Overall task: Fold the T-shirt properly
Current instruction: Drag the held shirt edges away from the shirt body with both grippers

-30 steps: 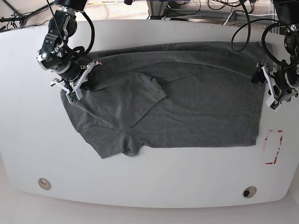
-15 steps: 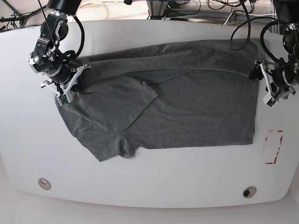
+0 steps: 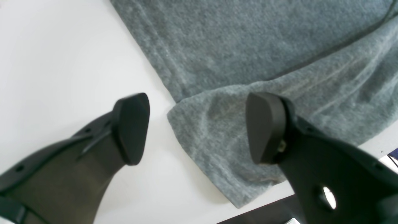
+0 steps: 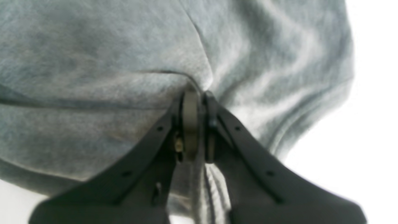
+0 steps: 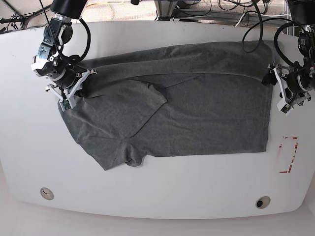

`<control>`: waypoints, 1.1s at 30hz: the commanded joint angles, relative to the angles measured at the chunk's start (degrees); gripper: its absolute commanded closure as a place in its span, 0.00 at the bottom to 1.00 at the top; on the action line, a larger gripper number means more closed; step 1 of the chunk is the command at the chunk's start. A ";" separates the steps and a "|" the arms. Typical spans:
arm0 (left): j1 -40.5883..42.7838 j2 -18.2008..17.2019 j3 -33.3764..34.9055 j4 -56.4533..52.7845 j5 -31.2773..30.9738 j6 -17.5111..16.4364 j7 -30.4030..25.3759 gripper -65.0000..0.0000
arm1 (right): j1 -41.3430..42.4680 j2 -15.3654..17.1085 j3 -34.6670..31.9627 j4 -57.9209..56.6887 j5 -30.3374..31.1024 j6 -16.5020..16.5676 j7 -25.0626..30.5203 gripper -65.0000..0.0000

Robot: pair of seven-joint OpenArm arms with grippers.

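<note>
The dark grey T-shirt (image 5: 197, 113) lies spread on the white table (image 5: 157, 196), one sleeve (image 5: 147, 103) folded onto the body. My right gripper (image 5: 81, 87), at the base view's left, is shut on a pinched fold of the shirt's edge. The right wrist view shows its jaws (image 4: 196, 102) closed on the grey fabric (image 4: 93, 62). My left gripper (image 5: 272, 82), at the base view's right, is open at the shirt's far right edge. In the left wrist view it (image 3: 199, 124) straddles a shirt corner (image 3: 217, 149) without touching it.
A red-outlined rectangle (image 5: 288, 155) is marked on the table right of the shirt. Two round holes (image 5: 47, 192) (image 5: 262, 202) sit near the front edge. Cables (image 5: 221, 10) lie behind the table's far edge.
My right gripper has moved left in the base view, dragging the shirt's left edge with it. The whole shirt has shifted slightly left. My left gripper has barely moved.
</note>
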 commanded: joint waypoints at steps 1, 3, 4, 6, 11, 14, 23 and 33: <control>-0.50 -1.26 -0.51 0.74 -0.41 -0.06 -0.48 0.31 | 1.36 0.96 1.33 0.58 0.35 -0.07 1.92 0.96; -0.15 -1.26 -0.51 0.74 -0.41 -0.06 -0.48 0.31 | 1.36 0.96 1.68 0.23 0.35 -0.07 2.01 0.96; 0.29 -1.26 -0.59 0.74 -0.50 -0.06 -0.48 0.31 | 1.72 0.96 1.77 0.23 0.35 -0.07 2.01 0.96; 0.56 -1.26 -0.59 0.83 -0.50 -0.06 -0.48 0.31 | 2.07 0.96 1.95 0.23 0.35 -0.07 2.01 0.96; 1.08 -1.26 -0.59 0.91 -0.50 -0.06 -0.48 0.31 | 2.16 0.96 1.95 0.23 0.35 -0.07 2.01 0.96; 1.08 -1.26 -0.59 0.91 -0.50 -0.06 -0.48 0.31 | 2.16 0.96 1.86 0.23 0.35 -0.07 2.01 0.94; 0.64 -1.26 -0.59 1.00 -0.58 -0.06 -0.48 0.31 | 2.16 0.96 1.95 0.23 0.26 -0.07 2.01 0.35; -1.47 -1.00 -0.77 1.35 -0.76 -0.06 -0.48 0.31 | 4.88 2.55 7.22 0.50 0.26 -0.07 2.10 0.02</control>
